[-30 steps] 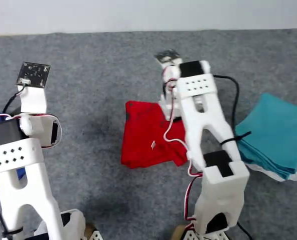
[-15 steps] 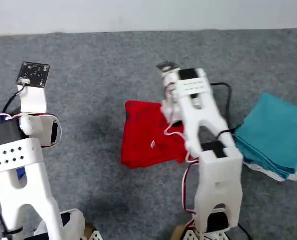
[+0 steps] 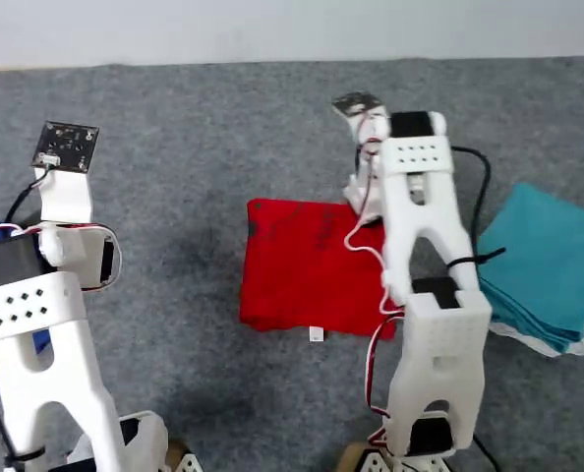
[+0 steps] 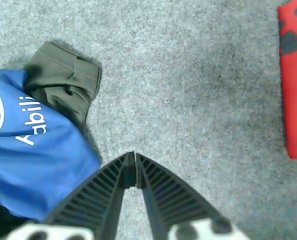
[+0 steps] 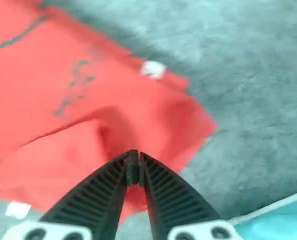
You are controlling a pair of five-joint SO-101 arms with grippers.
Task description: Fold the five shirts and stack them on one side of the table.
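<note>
Grey felt-like worktop (image 3: 174,128), the red shirt (image 3: 307,280) folded flat at centre, a white tag (image 3: 317,334) at its near edge. Over its right part the right gripper (image 5: 132,167), jaws closed tip to tip, pinching a raised crease of red cloth. A teal stack (image 3: 548,261) lies at the right side, apart from it. Far left, the left gripper (image 4: 135,170), jaws shut and empty above bare worktop, near a blue shirt (image 4: 28,165) and a dark olive shirt (image 4: 68,75)

left gripper (image 4: 135,172) closed; blue shirt (image 4: 33,162) beside; red shirt (image 4: 294,80) apart
</note>
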